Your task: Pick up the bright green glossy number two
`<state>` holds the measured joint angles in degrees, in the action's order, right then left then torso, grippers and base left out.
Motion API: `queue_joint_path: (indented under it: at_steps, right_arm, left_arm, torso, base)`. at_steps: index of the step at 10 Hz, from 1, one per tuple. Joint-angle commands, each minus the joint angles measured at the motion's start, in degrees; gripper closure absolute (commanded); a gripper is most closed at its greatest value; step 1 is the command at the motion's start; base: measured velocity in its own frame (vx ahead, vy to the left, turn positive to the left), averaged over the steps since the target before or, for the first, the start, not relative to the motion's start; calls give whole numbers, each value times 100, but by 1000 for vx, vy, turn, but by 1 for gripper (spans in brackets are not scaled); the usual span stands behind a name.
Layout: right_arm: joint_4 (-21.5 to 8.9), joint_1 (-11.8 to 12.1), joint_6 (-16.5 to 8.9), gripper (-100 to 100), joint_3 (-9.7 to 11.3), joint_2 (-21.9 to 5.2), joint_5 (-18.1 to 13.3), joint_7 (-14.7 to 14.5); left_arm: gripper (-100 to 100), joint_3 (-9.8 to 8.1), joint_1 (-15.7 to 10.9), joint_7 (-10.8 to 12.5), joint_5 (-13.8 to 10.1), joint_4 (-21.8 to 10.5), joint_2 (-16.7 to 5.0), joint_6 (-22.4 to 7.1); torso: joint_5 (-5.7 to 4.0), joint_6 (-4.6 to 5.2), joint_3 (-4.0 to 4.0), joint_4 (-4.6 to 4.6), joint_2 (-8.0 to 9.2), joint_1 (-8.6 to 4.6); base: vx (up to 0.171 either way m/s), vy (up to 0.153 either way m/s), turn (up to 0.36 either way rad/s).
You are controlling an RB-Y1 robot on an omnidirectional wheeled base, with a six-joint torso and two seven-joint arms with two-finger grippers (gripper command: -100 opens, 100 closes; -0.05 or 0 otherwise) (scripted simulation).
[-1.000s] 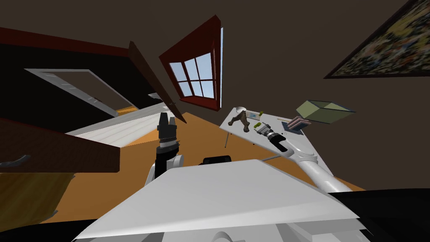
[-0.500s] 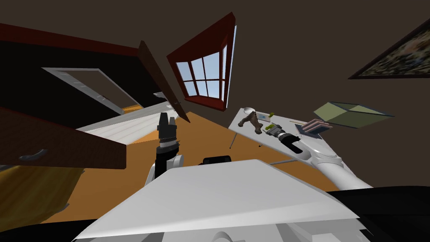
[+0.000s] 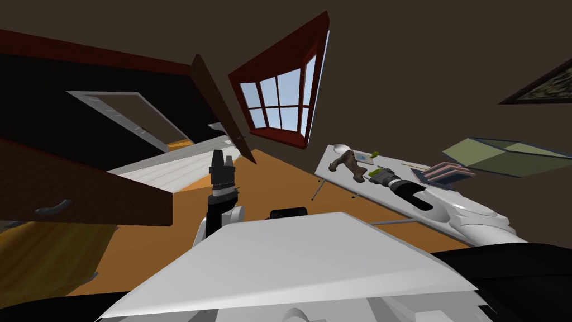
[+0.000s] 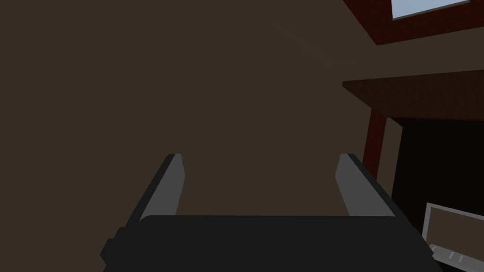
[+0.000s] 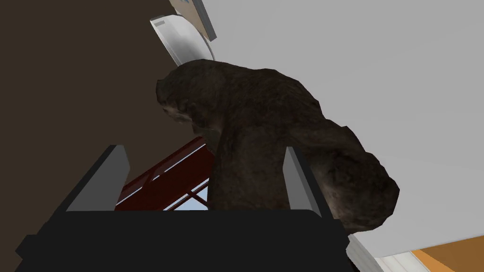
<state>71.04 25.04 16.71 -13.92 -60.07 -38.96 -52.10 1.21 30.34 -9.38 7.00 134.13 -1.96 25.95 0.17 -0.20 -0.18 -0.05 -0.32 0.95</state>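
Note:
Two small bright green pieces lie on the white table [image 3: 335, 176]: one [image 3: 375, 155] near its far edge, one [image 3: 371, 173] right beside my right gripper [image 3: 373, 178]. I cannot tell which is the number two. My right gripper [image 5: 206, 179] is open and low over the table. A lumpy dark brown figure [image 5: 264, 141] stands just ahead of its fingers and partly between them, hiding what lies beyond. In the head view this figure [image 3: 346, 162] stands to the left of the gripper. My left gripper [image 3: 222, 159] is raised and open, away from the table.
A white bowl [image 3: 341, 148] sits at the table's far corner, close to the brown figure. Stacked books [image 3: 444, 172] and an olive green box [image 3: 508, 156] lie further right. An open dark wooden door [image 3: 220, 109] and a window [image 3: 282, 109] are at the left.
The whole head picture has shifted: I have turned, and the table and box have slid right in view. My right gripper stays at the same place by the brown figure. The left arm is unmoved.

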Motion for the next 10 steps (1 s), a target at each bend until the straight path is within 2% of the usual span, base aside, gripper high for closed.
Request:
queue_joint_path:
  at_steps: [1, 2, 3, 6, 7, 10]
  right_arm:
    - [-177, 180, 67, -100, 4, -286, 111, 138]
    - [-308, 306, 135, -100, -16, -440, 176, 201]
    - [-308, 306, 135, -100, -16, -453, 176, 201]
    - [-698, 686, 380, -100, -61, -893, 356, 387]
    - [-698, 686, 380, -100, -61, -893, 356, 387]
    - [-1076, 1062, 677, -100, -75, -1264, 510, 559]
  left_arm:
    - [0, 0, 0, 0, 0, 0, 0, 0]
    - [0, 0, 0, 0, 0, 0, 0, 0]
    - [0, 0, 0, 0, 0, 0, 0, 0]
    - [0, -1, 0, 0, 0, 0, -1, 0]
    - [0, -1, 0, 0, 0, 0, -1, 0]
    - [0, -1, 1, 0, 0, 0, -1, 0]
  torso:
    - [0, 0, 0, 0, 0, 0]
    - [0, -3, -2, -1, -4, 0]
    - [2, -10, -4, 0, -8, 2]
    - [-5, -18, -3, 2, -9, -22]
    - [-5, -19, -8, 0, -16, -23]
    - [-8, -19, -9, 0, -19, -31]
  base:
    - [112, 169, 25]
    - [119, 148, 12]
    - [79, 102, -13]
    - [97, 71, -2]
    - [91, 53, -15]
    - [124, 50, -29]
